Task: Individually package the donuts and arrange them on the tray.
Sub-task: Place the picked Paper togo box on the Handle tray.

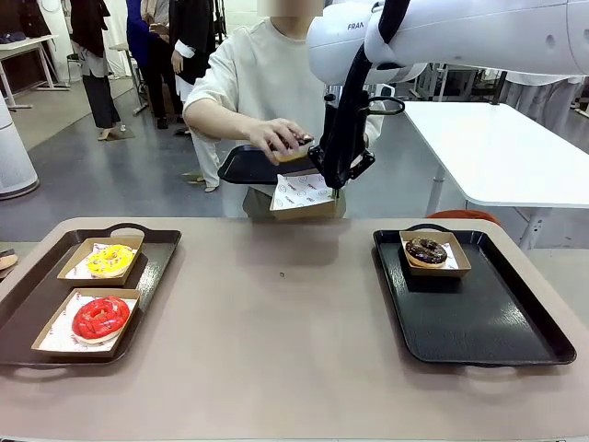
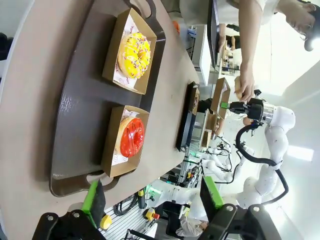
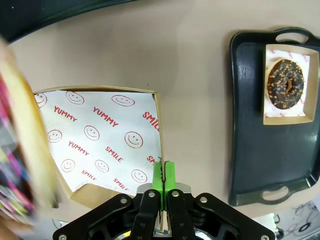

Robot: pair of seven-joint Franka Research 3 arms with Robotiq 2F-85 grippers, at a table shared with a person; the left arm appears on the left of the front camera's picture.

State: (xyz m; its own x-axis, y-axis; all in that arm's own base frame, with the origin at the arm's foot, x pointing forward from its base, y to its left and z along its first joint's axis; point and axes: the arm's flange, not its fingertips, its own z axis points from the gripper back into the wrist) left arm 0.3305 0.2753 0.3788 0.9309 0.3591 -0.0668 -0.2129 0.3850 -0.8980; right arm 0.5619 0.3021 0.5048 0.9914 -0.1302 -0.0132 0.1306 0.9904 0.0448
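Observation:
My right gripper is shut on the rim of an empty cardboard box lined with printed paper, held up beyond the table's far edge. In the right wrist view the gripper pinches the box's wall. A person's hand holds a sprinkled donut just above that box; it blurs in at the edge. A chocolate donut sits boxed on the right tray. Yellow and red donuts sit boxed on the left tray. My left gripper hangs open off to the side of the left tray.
The person's other hand holds a black tray behind the box. A bare stretch of tabletop lies between the two trays. A white table stands at the back right.

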